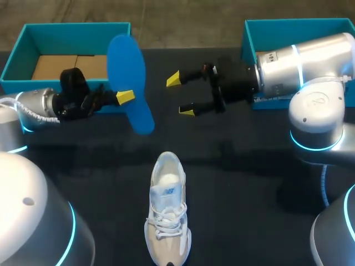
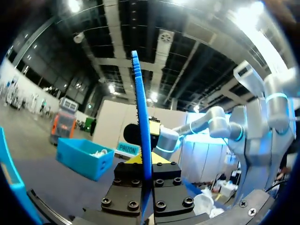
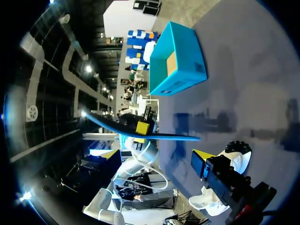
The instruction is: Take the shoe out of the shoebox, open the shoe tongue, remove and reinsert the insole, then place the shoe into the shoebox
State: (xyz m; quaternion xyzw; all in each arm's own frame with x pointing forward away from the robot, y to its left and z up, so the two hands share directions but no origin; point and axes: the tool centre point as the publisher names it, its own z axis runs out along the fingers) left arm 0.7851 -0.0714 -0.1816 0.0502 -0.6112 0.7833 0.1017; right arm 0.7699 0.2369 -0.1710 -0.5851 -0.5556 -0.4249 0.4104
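Our left hand (image 1: 126, 96) pinches the blue insole (image 1: 127, 64) above the counter (image 1: 249, 166); our right hand (image 1: 180, 95) spread near it; white shoe (image 1: 166, 210) lies on counter.

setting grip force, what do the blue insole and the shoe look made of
The blue insole looks like matte foam, probably: a thin, even-coloured sheet that holds its shape while clamped in the left gripper. The shoe seems to have a pale fabric or mesh upper with woven laces; its sole material can't be told.
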